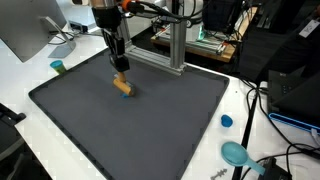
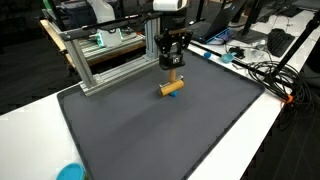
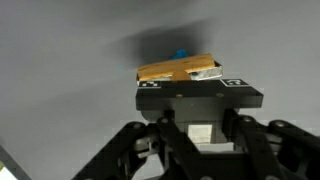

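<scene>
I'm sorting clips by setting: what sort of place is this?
Probably a lab or workshop: an aluminium frame stands beside the dark mat, cables trail across the white table, and a monitor sits nearby.

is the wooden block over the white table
No, the wooden block is at the gripper, over the dark mat.

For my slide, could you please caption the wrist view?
Gripper shut on a tan block, grey mat behind.
</scene>
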Action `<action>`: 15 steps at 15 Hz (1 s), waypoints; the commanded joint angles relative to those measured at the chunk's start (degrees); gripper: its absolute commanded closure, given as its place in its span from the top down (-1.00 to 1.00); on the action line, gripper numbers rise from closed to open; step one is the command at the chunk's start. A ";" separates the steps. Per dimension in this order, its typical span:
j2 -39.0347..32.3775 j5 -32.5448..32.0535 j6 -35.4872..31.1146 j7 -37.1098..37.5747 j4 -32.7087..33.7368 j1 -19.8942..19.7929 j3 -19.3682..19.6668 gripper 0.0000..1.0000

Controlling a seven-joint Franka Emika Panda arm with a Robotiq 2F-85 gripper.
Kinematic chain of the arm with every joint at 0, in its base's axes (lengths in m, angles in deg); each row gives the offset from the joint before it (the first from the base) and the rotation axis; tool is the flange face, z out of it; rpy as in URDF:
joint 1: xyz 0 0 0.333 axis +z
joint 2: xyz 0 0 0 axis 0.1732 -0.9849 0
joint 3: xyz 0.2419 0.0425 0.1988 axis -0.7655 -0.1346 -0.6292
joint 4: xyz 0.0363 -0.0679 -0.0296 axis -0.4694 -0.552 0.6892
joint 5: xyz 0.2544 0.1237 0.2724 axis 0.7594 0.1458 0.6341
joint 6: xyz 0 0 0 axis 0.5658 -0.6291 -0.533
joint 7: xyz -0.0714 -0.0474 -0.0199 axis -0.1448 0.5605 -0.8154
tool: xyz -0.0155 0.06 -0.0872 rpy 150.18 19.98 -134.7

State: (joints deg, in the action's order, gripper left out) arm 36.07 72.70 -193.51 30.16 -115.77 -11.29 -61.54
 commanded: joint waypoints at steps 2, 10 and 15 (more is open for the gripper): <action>-1.82 1.55 1.27 -0.75 2.00 0.45 0.57 -0.57; -3.88 2.54 2.59 -1.06 2.28 0.44 0.34 -0.57; -3.78 1.80 1.61 -0.63 2.85 0.99 0.31 -0.57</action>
State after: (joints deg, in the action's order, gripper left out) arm 34.11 73.29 -191.20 30.12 -114.51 -11.18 -61.50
